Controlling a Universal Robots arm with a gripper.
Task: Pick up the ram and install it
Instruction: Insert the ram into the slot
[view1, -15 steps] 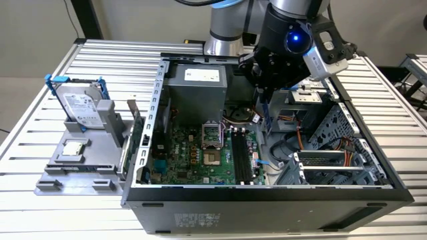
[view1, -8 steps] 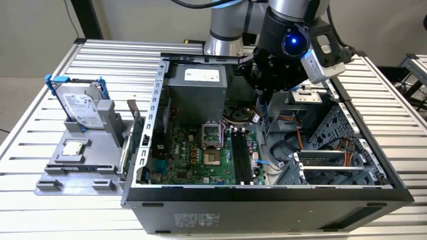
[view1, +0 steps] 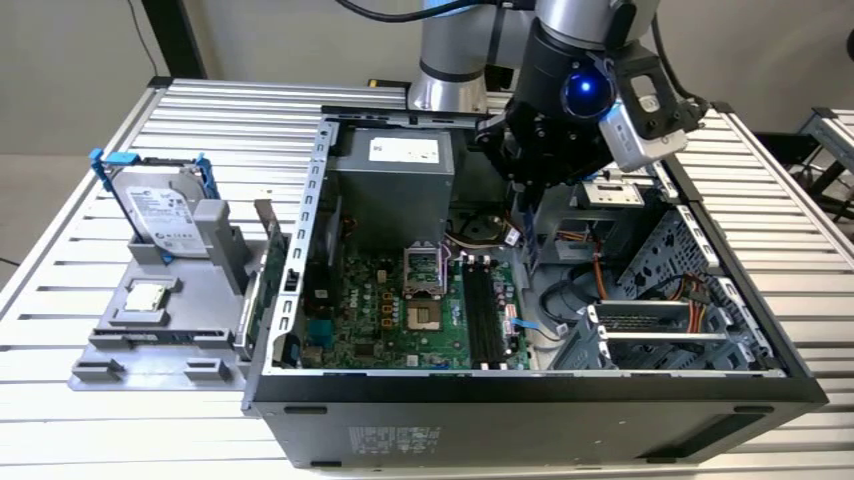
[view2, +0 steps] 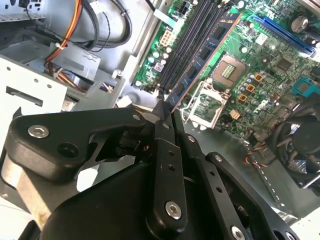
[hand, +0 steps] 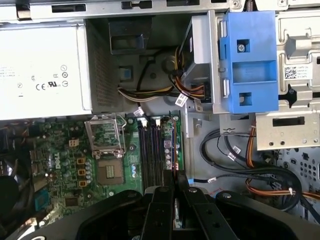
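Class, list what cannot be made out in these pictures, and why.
The ram's near end: second wrist view, covered by the gripper.
Whether the ram is seated in a slot: first wrist view, too small.
The hard drive's lower part: exterior view, behind its grey holder.

The case lies open on top, so you have free descent over the motherboard; the gripper, clamped on the ram, occupies the lane of memory slots. The power supply walls the edge nearest the arm's base, while the blue bracket and cables crowd the edge at the exterior view's right.
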